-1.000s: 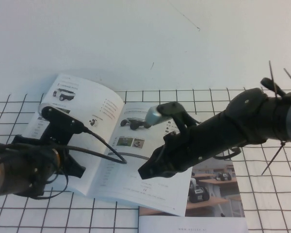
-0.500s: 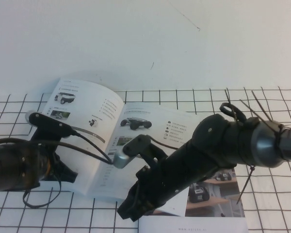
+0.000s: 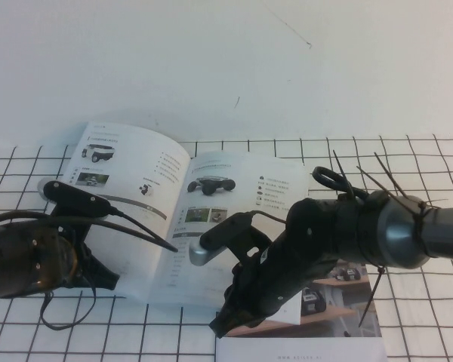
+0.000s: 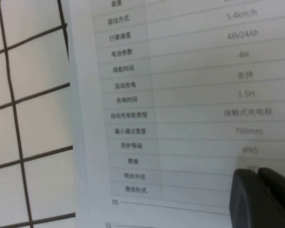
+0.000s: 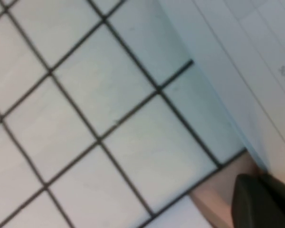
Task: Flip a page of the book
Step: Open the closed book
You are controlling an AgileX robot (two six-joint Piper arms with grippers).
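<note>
The book (image 3: 136, 173) lies open on the gridded table. Its right-hand page (image 3: 249, 200) shows a dark wheeled chassis, two small photos and a grey-barred table. My right gripper (image 3: 220, 327) is shut and empty, low at that page's near edge. In the right wrist view its dark tip (image 5: 266, 202) sits right beside the page's edge (image 5: 237, 61). My left gripper (image 3: 109, 280) rests over the near part of the left-hand page. In the left wrist view its fingers (image 4: 259, 192) are shut together against the printed table (image 4: 180, 95).
A second booklet (image 3: 340, 302) with a room photo lies under the book's right side, its tan print (image 5: 213, 194) showing by my right gripper. Black grid lines (image 3: 408, 143) cover the white table. The left arm's cable (image 3: 147, 230) drapes over the book's left page.
My right arm has swung from above the right-hand page down to the book's near edge. The left arm has drawn slightly left and nearer.
</note>
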